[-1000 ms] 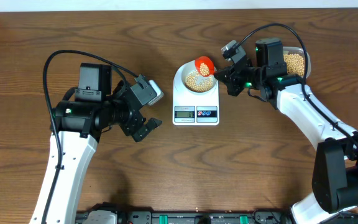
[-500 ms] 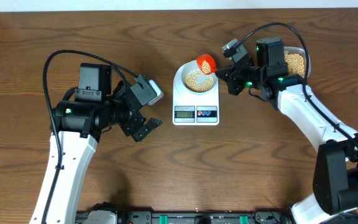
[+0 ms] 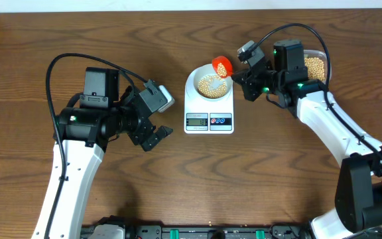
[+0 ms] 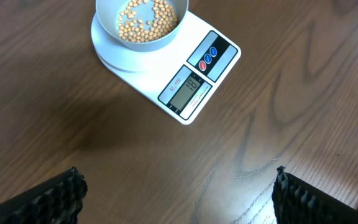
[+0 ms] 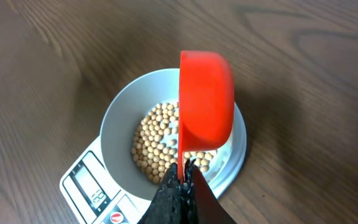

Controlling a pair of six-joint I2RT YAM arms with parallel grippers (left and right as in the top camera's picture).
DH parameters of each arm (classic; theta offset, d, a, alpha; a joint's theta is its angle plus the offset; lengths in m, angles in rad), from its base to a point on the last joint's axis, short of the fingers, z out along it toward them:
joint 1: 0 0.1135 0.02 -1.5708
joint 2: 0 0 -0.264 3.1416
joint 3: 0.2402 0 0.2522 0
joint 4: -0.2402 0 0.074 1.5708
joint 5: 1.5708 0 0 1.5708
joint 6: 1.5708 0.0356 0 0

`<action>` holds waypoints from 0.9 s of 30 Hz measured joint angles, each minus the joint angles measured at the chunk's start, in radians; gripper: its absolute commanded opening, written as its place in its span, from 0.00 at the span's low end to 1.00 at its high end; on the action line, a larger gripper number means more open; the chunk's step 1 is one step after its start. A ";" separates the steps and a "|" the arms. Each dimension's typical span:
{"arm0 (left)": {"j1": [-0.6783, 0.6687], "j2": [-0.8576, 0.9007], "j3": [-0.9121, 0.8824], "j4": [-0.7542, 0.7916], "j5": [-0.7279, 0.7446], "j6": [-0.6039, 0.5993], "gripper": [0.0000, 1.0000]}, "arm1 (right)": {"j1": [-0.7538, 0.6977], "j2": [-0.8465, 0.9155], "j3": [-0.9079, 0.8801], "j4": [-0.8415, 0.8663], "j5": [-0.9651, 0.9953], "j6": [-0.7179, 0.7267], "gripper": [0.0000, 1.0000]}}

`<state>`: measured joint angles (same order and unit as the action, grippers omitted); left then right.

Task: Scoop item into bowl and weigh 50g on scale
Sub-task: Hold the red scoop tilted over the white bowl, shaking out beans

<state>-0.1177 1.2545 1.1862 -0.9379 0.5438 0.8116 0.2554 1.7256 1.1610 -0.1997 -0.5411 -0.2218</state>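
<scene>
The scale (image 3: 209,106) sits on the table (image 3: 197,179) at mid-width, nearer the far edge than the near one. Its display (image 3: 196,120) and three round buttons (image 3: 220,120) face the near edge, and the digits are too small to read with any certainty. The bowl (image 3: 207,84) stands on the scale's platform with a shallow layer of beans (image 3: 209,83) across its bottom, some pale floor showing between them. The right gripper (image 3: 236,77) reaches in from the right, its fingers pressed together on the thin handle of a red scoop (image 3: 221,66). The scoop is tipped onto its side above the bowl's far right rim, and I cannot tell whether it touches the rim. In the right wrist view the scoop (image 5: 207,102) hangs edge-on over the bowl (image 5: 120,121), mouth turned sideways, and its inside cannot be seen. A clear tub (image 3: 315,65) of more beans lies by the far edge toward the right corner, partly hidden behind the right arm. The left gripper (image 3: 158,137) hovers over bare table left of the scale, jaws spread wide and holding nothing, clear of both scale and bowl.
</scene>
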 measured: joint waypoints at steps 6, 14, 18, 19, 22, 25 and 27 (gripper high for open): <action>0.000 0.000 0.000 0.000 0.000 0.000 0.98 | 0.027 -0.001 0.000 -0.002 0.004 -0.005 0.01; 0.000 0.000 0.000 0.000 0.000 0.000 0.98 | 0.032 -0.006 0.000 -0.020 0.021 -0.022 0.01; 0.000 0.000 0.000 0.000 0.000 0.000 0.98 | 0.041 -0.027 0.000 -0.024 0.026 -0.025 0.01; 0.000 0.000 0.000 0.000 0.000 0.000 0.98 | 0.045 -0.033 0.000 -0.027 0.036 -0.025 0.01; 0.000 0.000 0.000 0.000 0.000 0.000 0.98 | 0.053 -0.039 0.000 -0.028 0.058 -0.026 0.01; 0.000 0.000 0.000 0.000 0.000 0.000 0.98 | 0.055 -0.040 0.000 -0.028 0.069 -0.026 0.01; 0.000 0.000 0.000 0.000 0.000 0.000 0.98 | 0.057 -0.044 0.000 -0.034 0.076 -0.027 0.01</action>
<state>-0.1177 1.2545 1.1862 -0.9379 0.5438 0.8116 0.3122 1.6814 1.1610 -0.2340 -0.4652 -0.2485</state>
